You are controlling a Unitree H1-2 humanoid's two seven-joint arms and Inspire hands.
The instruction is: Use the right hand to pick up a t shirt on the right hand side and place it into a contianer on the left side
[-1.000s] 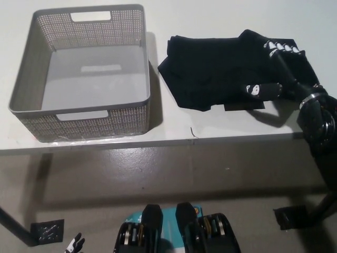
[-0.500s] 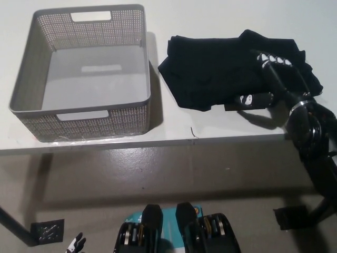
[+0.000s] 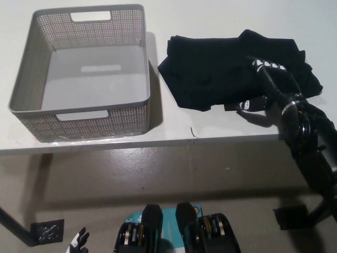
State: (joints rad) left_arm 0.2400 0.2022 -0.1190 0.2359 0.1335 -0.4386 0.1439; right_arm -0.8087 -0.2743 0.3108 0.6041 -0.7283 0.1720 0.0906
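- T-shirt [image 3: 221, 68], black and crumpled, is lying on the white table [image 3: 174, 129] just to the right of the grey basket [image 3: 138, 63], a narrow strip of tabletop separating the two.
- Right hand [image 3: 266, 84] is hovering above the shirt's right part, its black fingers [image 3: 263, 64] spreading apart over the cloth, the white-tipped ends pointing toward the basket; the thumb is reaching along the shirt's near edge. It is not gripping any fold that I can see.
- The right arm [image 3: 308, 142] is coming in from beyond the table's near edge, right of the basket.
- The basket is sitting open-topped with nothing inside.
- Left hand [image 3: 78, 243] is hanging far below the basket, past the table's near edge; only its fingertips are showing, spread open.
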